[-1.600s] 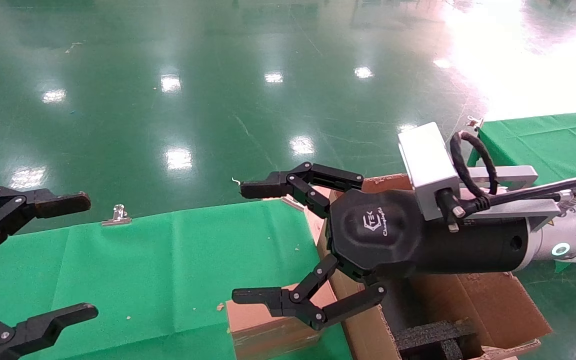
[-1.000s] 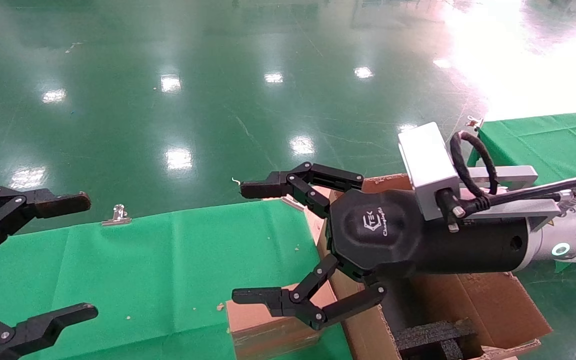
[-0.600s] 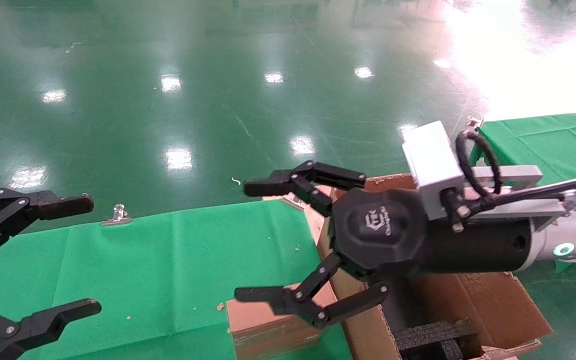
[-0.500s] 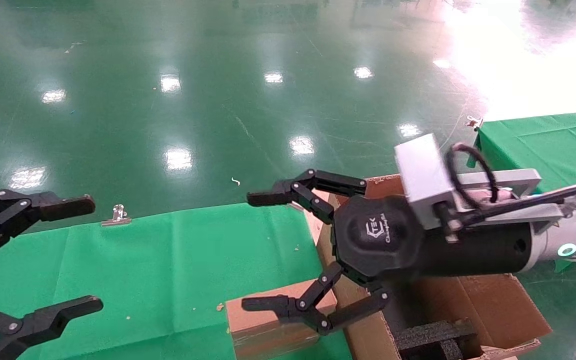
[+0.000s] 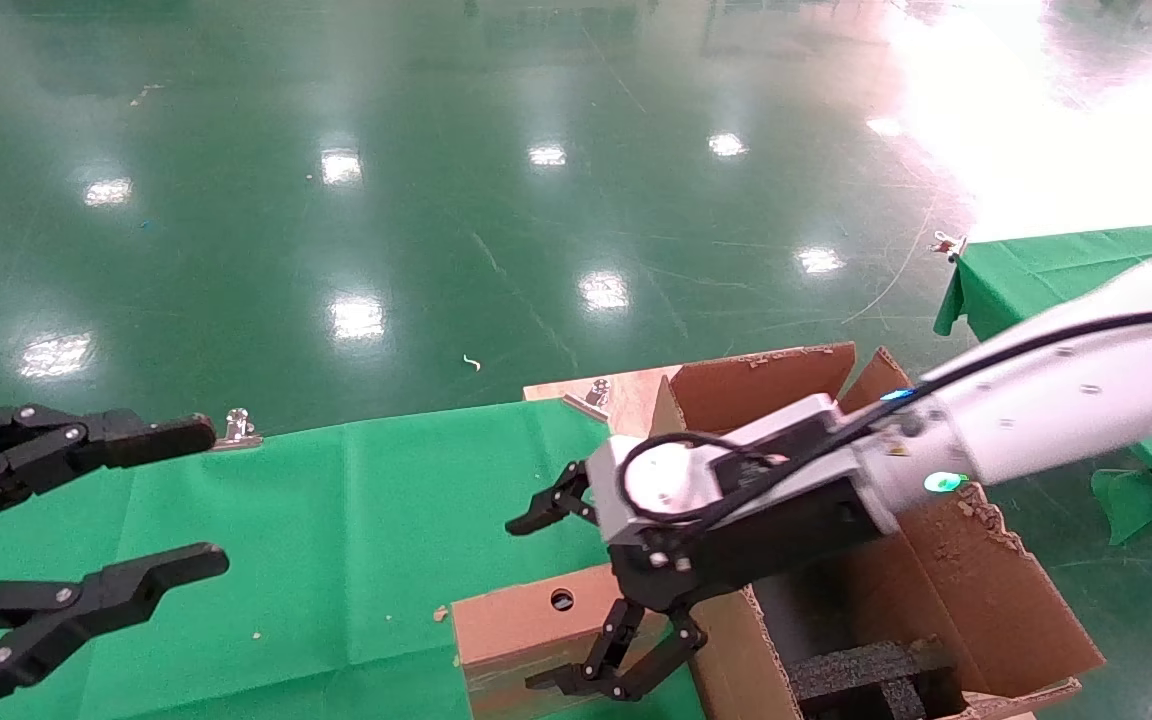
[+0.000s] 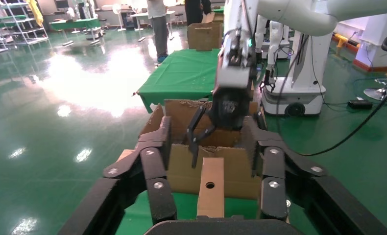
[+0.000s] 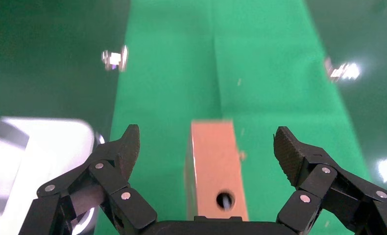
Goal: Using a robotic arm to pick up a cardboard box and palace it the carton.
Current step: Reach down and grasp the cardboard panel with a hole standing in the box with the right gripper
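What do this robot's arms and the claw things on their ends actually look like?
The right arm is a white tube with a cyan-lit ring, a silver camera block and a looped black cable. Its tool is black, with jointed linkage fingers studded with silver rivets. The left tool looks the same; its arm is out of view.

You had the robotic arm (image 5: 1056, 410), white and silver with a cyan ring, angled down over the cardboard box (image 5: 526, 625), its black fingers (image 5: 626, 650) spread wide to either side of it, not touching. The slim brown box stood on its narrow edge on the green counter (image 5: 336, 540), round hole upward, just beside the carton (image 5: 986, 600), whose ragged flaps stood open over black foam.
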Tool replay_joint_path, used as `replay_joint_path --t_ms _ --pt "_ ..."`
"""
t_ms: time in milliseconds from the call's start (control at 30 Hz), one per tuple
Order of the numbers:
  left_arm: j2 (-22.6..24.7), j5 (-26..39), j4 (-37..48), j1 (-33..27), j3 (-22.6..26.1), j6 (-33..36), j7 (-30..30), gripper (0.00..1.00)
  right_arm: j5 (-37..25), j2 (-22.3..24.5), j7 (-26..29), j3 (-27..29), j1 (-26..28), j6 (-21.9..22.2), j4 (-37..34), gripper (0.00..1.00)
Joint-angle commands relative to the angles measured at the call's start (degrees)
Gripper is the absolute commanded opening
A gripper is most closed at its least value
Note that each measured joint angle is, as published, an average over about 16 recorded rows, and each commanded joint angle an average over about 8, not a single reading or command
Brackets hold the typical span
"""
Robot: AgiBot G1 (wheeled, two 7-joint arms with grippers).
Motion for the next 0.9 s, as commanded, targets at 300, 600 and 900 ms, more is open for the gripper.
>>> replay_joint_path --t_ms 300,600,900 --pt "0.0 0.0 0.0 0.0 0.0 0.0 0.0 0.00 -6.7 -5.4 -2.6 -12.5 7.9 0.1 -5.7 1.00" --pt "0.0 0.0 0.0 0.0 0.0 0.0 0.0 0.00 -10.9 -9.7 -5.2 -20.2 13.0 0.2 -10.6 1.00" --pt "0.0 0.0 0.0 0.0 0.0 0.0 0.0 0.39 -12.1 -13.4 -7.3 -27.4 16.7 0.3 -13.6 1.00"
